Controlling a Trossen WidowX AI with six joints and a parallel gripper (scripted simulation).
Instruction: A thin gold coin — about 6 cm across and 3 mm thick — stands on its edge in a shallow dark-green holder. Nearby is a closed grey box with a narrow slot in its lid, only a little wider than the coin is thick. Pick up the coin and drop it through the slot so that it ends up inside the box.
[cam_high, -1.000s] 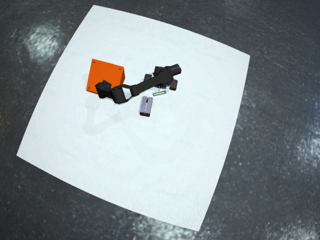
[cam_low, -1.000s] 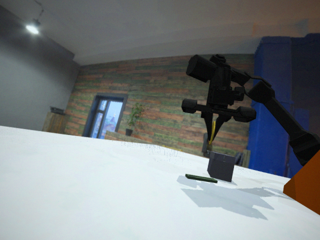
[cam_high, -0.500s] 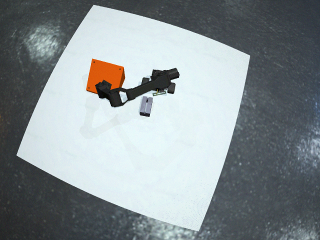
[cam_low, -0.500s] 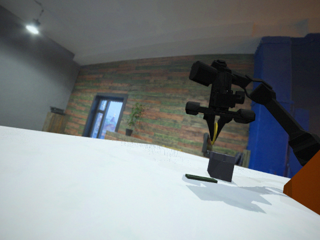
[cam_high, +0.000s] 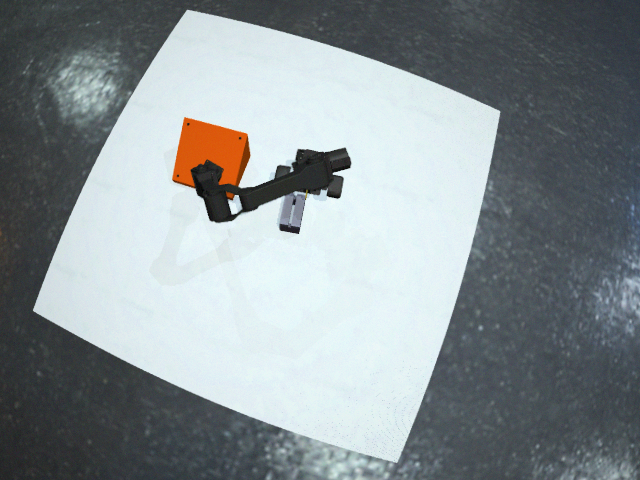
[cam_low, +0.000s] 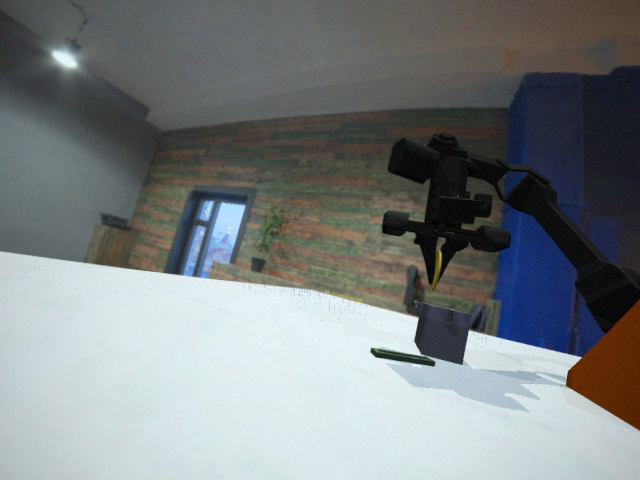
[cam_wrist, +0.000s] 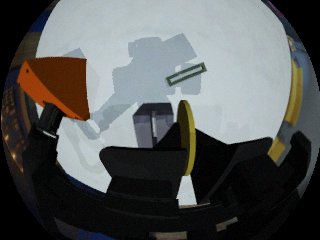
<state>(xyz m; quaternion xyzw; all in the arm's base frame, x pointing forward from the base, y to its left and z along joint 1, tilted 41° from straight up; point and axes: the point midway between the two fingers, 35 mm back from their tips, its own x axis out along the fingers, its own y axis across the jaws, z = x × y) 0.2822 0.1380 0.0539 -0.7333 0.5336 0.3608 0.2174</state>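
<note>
The gripper (cam_low: 435, 276) (cam_wrist: 187, 142) is shut on the gold coin (cam_high: 306, 194) (cam_low: 439, 266) (cam_wrist: 186, 115). The coin is held upright in the air, higher than the closed grey box (cam_high: 291, 221) (cam_low: 442, 338) (cam_wrist: 142, 129). In the wrist view the coin is right of the lid slot (cam_wrist: 154, 122), and the two run nearly the same way. In the top view the coin shows beside the box's upper right corner. The empty dark-green holder (cam_low: 403, 357) (cam_wrist: 188, 77) lies on the table near the box; the arm hides it in the top view.
The orange block (cam_high: 214, 149) (cam_low: 610, 366) (cam_wrist: 65, 85) stands at the arm's base, left of the box in the top view. The white table (cam_high: 310, 403) (cam_low: 206, 387) carries the box and holder. The arm's shadow falls around the holder in the wrist view.
</note>
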